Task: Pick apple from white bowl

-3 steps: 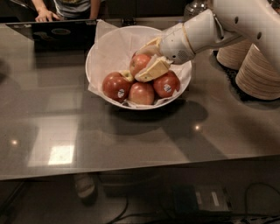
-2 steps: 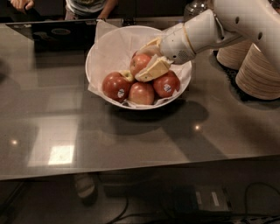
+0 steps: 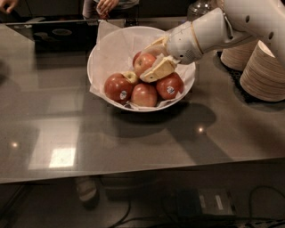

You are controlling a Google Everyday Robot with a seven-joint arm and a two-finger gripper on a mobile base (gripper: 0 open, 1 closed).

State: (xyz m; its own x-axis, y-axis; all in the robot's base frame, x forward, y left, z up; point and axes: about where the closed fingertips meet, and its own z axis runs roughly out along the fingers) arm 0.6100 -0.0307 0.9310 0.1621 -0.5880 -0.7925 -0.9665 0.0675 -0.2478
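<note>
Your gripper [image 3: 145, 63] is inside the white bowl [image 3: 92, 73], near the back right part of it. It comes in from the right on the end of the white arm [image 3: 222, 26]. Its two tan fingers [image 3: 159, 69] are closed on the apple [image 3: 142, 65]. One finger is above and behind it, the other is in front and below it, and both seem to touch it. The apple is the pale red one with yellowish streaks. It is toward the back of the bowl, higher than the other fruit, and you can see it between the two fingers.

Three darker red apples [image 3: 144, 95] lie in a row at the front of the bowl. The left one and the right one each have a little white sticker. A small yellow-green apple [image 3: 130, 77] is tucked between the left dark one and the apple you hold. Crinkly white paper [image 3: 111, 49] lines the bowl, and one corner pokes up at the back left.

The bowl stands on a shiny grey table [image 3: 133, 147]. Stacks of beige plates [image 3: 265, 73] stand to the right of the bowl, apart from it. A person's hand [image 3: 104, 6] shows at the far edge of the table
</note>
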